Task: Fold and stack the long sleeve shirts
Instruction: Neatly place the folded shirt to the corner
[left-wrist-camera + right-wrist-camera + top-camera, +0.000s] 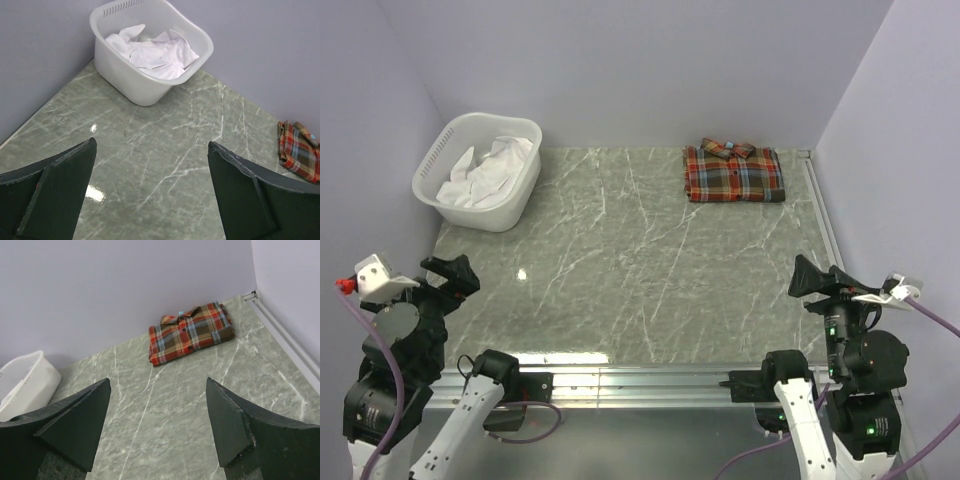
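A plaid shirt (734, 172) in red, orange, blue and brown lies folded flat at the far right of the table, collar toward the back wall. It also shows in the right wrist view (190, 333) and at the right edge of the left wrist view (300, 150). My left gripper (448, 273) is open and empty at the near left, far from the shirt; its jaws stand wide apart in the left wrist view (152, 145). My right gripper (813, 277) is open and empty at the near right, jaws wide apart in its wrist view (158, 382).
A white plastic basket (478, 170) holding crumpled white cloth (492, 168) stands at the far left, also seen in the left wrist view (150, 47). Lilac walls close the back and both sides. A metal rail (823, 215) runs along the table's right edge.
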Tool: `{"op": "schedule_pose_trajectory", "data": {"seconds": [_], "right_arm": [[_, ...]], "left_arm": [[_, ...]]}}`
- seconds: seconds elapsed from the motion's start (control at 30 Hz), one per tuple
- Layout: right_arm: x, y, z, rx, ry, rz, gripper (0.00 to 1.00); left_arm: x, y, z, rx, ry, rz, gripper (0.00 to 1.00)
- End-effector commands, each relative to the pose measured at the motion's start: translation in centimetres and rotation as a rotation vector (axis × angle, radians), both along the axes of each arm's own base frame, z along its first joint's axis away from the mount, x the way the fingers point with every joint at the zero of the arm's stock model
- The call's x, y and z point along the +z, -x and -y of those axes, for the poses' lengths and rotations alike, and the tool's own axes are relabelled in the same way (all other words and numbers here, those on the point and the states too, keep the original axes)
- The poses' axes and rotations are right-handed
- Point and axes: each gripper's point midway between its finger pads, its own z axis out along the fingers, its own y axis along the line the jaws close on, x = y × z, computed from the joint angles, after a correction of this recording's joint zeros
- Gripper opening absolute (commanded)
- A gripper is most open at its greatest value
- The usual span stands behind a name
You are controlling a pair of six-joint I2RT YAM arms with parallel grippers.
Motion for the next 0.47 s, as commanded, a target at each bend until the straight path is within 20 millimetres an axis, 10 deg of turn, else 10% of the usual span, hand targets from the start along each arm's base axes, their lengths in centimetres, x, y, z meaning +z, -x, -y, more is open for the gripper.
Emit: {"op": "schedule_pose_trajectory", "data": {"seconds": [0.0, 0.43], "right_arm": [[0.0, -0.5, 0.3, -0.013, 0.023, 0.016, 0.84], [0.0, -0.8, 0.3, -0.011, 0.031, 0.039, 0.85]], "left_arm": [[1.2, 0.4, -0.8, 0.043, 0.032, 0.092, 0.99], [2.4, -0.2, -0.3, 0.024, 0.081, 0.211, 0.99]]}}
